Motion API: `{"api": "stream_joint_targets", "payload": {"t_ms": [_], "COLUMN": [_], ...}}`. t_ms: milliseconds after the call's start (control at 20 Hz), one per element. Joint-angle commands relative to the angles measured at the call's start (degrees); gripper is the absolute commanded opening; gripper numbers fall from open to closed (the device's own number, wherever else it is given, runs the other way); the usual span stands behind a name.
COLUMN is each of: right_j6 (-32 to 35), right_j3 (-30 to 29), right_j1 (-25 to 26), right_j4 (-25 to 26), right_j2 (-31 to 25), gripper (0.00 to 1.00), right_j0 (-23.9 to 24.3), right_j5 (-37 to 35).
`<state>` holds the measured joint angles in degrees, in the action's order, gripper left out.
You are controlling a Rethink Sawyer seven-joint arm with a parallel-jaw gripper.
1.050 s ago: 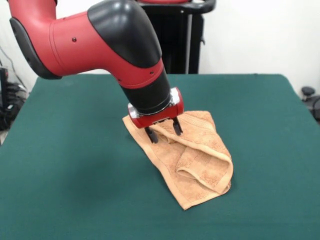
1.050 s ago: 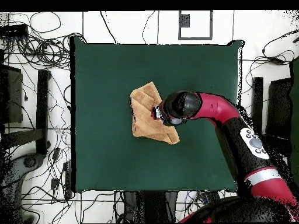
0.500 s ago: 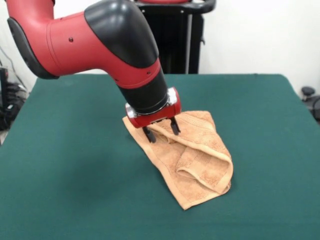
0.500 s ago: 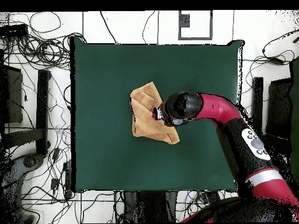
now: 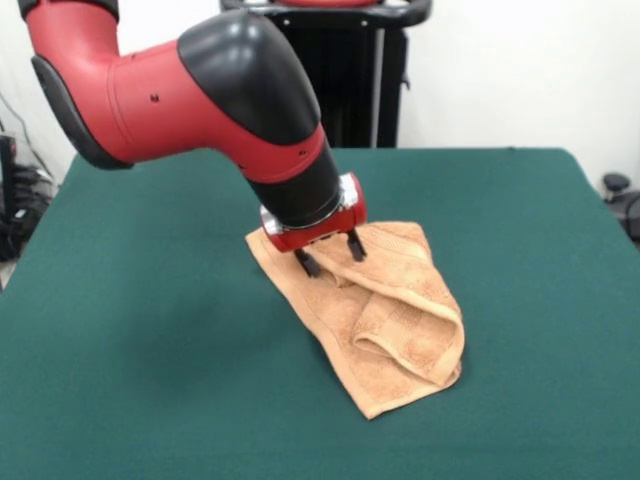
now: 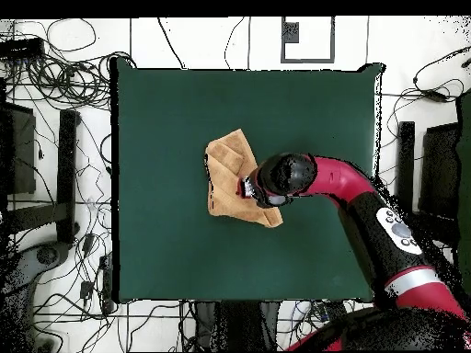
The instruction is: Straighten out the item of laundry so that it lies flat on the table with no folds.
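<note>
- Scanning from the left, you see bare green desk (image 5: 120,340); nothing obstructs there.
- Mid-desk, your gripper (image 5: 331,256) hangs with fingers spread, tips at the towel's (image 5: 400,320) far end, pinching nothing.
- Rightward, the towel lies folded over itself: soft, light, limp. Take hold at a loose corner.

Towel (image 5: 390,320) mid-table (image 5: 150,400), hand (image 5: 332,257) above

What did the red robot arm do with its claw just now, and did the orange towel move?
The claw shifted slightly sideways and settled lower over the folded orange-tan terry towel, fingers open. It grabbed nothing. The towel stayed crumpled in the same spot on the dark green table.
</note>
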<state>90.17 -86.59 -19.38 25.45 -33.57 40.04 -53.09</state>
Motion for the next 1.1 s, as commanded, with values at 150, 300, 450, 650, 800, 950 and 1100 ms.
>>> {"api": "stream_joint_targets", "payload": {"t_ms": [150, 300, 450, 650, 800, 950, 1100], "right_j6": [-8.5, -8.8, -8.8, -8.2, -7.6, -6.8, -5.2], "right_j3": [-5.9, -5.8, -5.7, -5.8, -6.2, -6.5, -6.9], "right_j1": [5.7, 6.5, 6.9, 6.8, 6.7, 6.7, 6.1], "right_j4": [1.8, 2.3, 2.8, 2.8, 2.6, 2.1, 1.6], "right_j2": [-3.1, -3.2, -3.1, -3.3, -3.5, -3.8, -3.9], "gripper": [1.00, 1.00, 1.00, 1.00, 1.00, 1.00, 1.00], "right_j0": [0.2, 0.5, 0.8, 0.7, 0.5, 0.3, -0.3], "right_j5": [2.7, 3.2, 3.4, 3.5, 3.7, 4.2, 4.8]}}
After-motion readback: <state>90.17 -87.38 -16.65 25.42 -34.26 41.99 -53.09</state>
